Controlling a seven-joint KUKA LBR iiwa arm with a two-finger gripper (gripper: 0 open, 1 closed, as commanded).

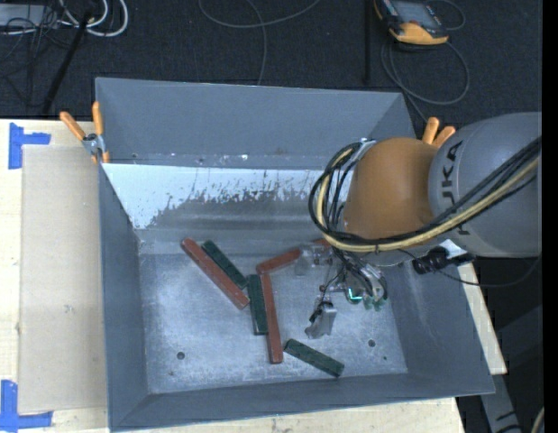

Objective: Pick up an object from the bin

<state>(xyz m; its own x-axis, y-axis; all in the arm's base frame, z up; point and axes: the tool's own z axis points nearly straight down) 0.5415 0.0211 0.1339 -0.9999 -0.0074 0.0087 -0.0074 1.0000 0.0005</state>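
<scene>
My gripper (pixel 321 321) hangs under the arm's wrist over the right half of the bin floor, low above bare metal. Nothing shows in it. Just below and left of it a short dark green bar (pixel 313 357) lies flat near the front wall. To its left a long reddish-brown bar (pixel 272 321) runs nearly straight towards the front. A shorter reddish-brown bar (pixel 279 262) lies slanted above that, close to the gripper's upper left.
Further left, a dark green bar (pixel 258 306) lies alongside the long brown one. Another reddish-brown bar (pixel 214 273) and a dark green bar (pixel 224 262) lie diagonally side by side in the left part of the bin floor. The arm covers the bin's right rear corner.
</scene>
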